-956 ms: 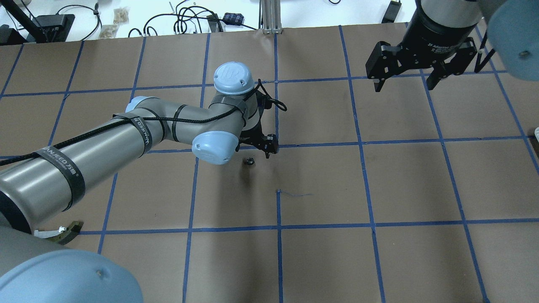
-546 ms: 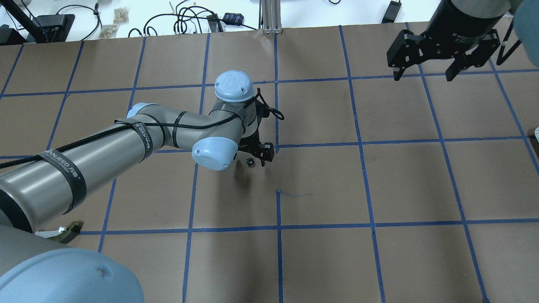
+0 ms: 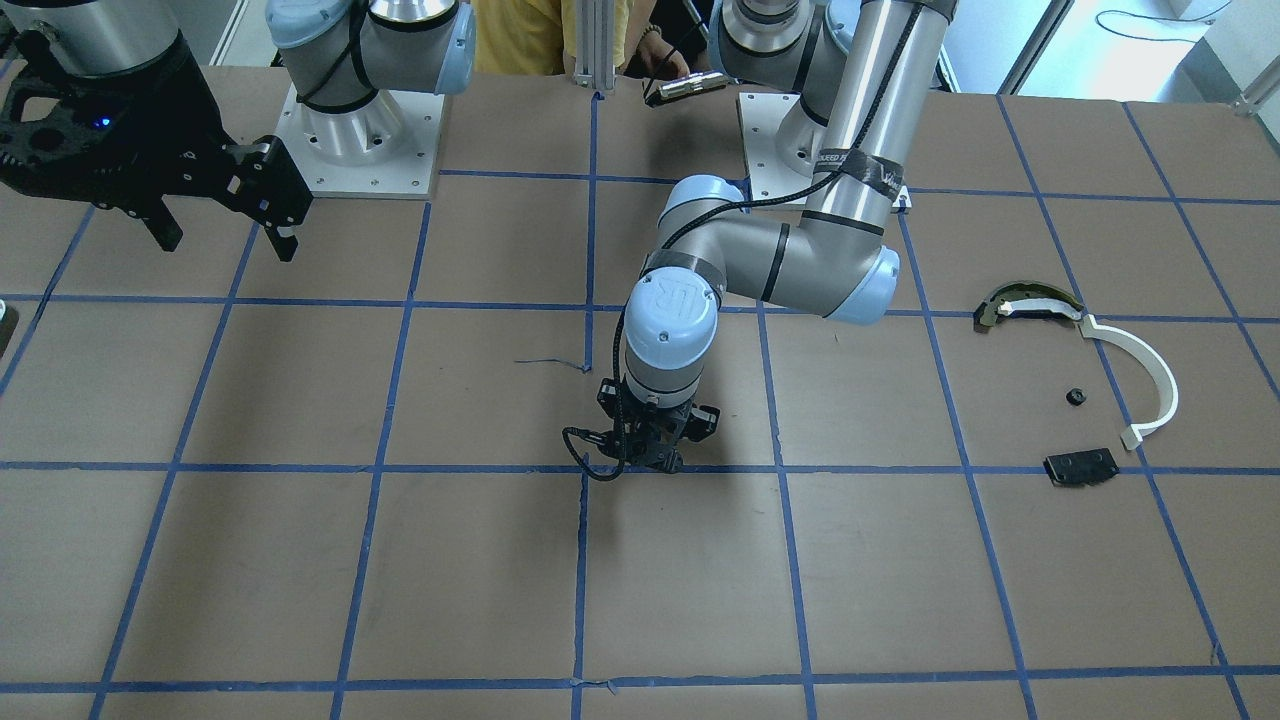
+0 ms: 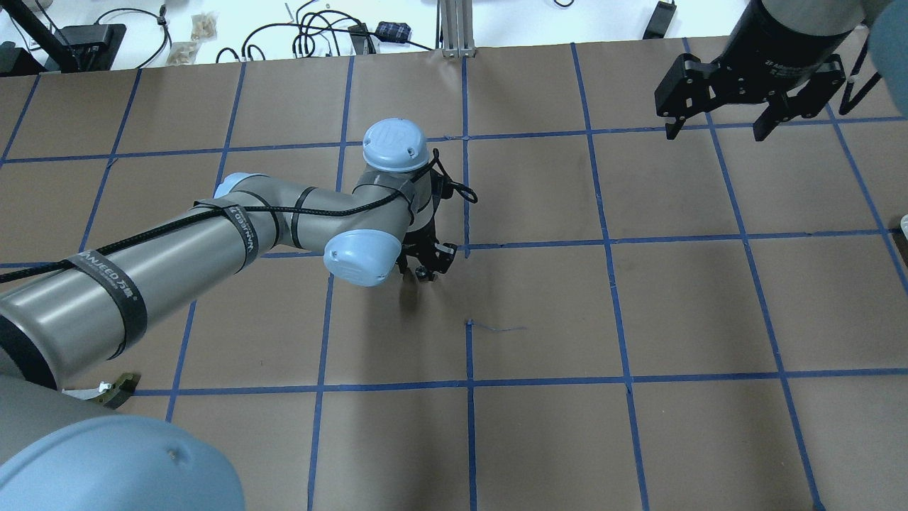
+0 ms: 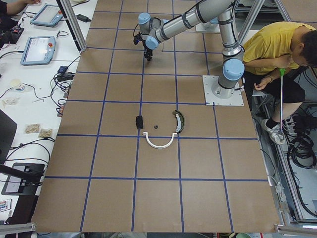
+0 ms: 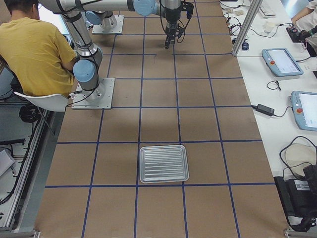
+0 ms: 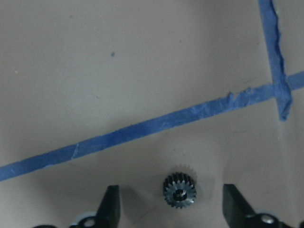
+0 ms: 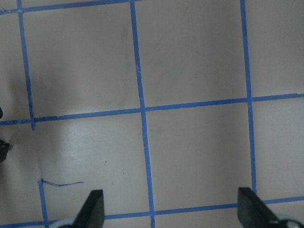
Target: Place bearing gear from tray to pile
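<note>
Btwn spread fingers [image 7: 112, 209] of left pincer [image 7: 172, 212] lies bearing gear [image 7: 180, 190], untouched.

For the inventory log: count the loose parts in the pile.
4: dark olive curved piece; white curved strip running from its end; small black round part inside the strip's curve; flat black plate beside the strip's other end. None seems hidden.

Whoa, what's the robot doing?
The robot's left gripper is down at the table, open and straddling a tiny black gear. It hasn't grabbed it yet. The right gripper hangs open off to the side, holding nothing. The gear is meant for the pile of parts farther along the table.
</note>
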Action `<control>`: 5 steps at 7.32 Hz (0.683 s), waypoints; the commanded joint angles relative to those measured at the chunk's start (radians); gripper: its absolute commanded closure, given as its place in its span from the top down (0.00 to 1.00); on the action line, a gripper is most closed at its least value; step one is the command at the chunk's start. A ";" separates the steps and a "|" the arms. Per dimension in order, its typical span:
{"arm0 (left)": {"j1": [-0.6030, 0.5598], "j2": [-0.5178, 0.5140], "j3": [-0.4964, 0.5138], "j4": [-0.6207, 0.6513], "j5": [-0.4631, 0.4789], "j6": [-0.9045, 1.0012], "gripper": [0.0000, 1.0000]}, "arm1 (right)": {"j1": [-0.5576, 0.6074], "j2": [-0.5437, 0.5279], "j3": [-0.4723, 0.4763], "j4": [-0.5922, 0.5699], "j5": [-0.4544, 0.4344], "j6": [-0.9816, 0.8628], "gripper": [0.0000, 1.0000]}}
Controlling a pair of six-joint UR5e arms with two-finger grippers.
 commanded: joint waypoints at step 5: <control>0.024 0.021 0.025 -0.013 0.000 -0.008 0.00 | 0.014 0.061 -0.071 0.044 0.037 -0.030 1.00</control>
